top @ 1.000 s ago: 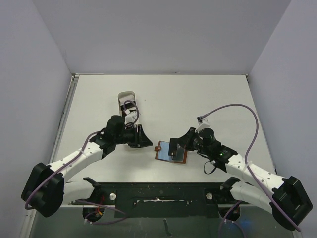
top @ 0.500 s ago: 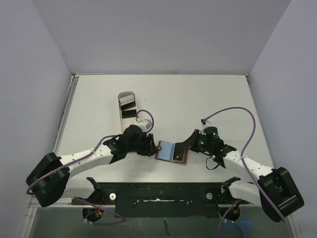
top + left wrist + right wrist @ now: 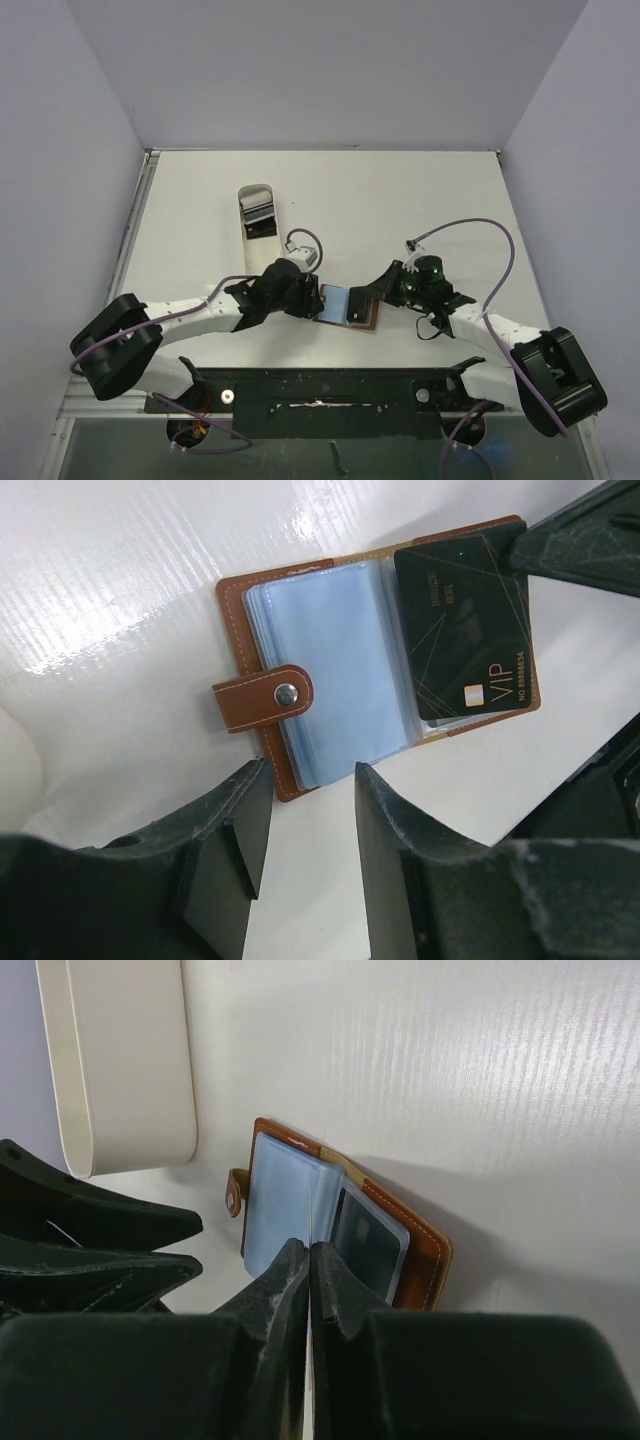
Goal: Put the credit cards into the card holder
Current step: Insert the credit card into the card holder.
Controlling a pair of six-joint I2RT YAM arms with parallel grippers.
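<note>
The brown card holder (image 3: 350, 318) lies open on the table, pale blue pockets up, closure tab (image 3: 265, 696) to its left. My right gripper (image 3: 378, 290) is shut on a black credit card (image 3: 462, 630) marked VIP. It holds the card by a corner, tilted over the holder's right half. The right wrist view shows the shut gripper (image 3: 310, 1248) at the holder's blue leaves (image 3: 280, 1210) and a dark card in a clear pocket (image 3: 366, 1240). My left gripper (image 3: 312, 300) is open and empty, with the gripper (image 3: 310, 780) at the holder's left edge. Three more cards (image 3: 260, 220) lie in the white tray.
The long white oval tray (image 3: 247, 240) stands behind and left of the holder, also in the right wrist view (image 3: 120, 1060). Both arms close in on the holder from either side. Purple cables loop above each wrist.
My left arm has swung from the white tray down and right to the holder's left edge. My right gripper has brought the black card lower over the holder's right half.
</note>
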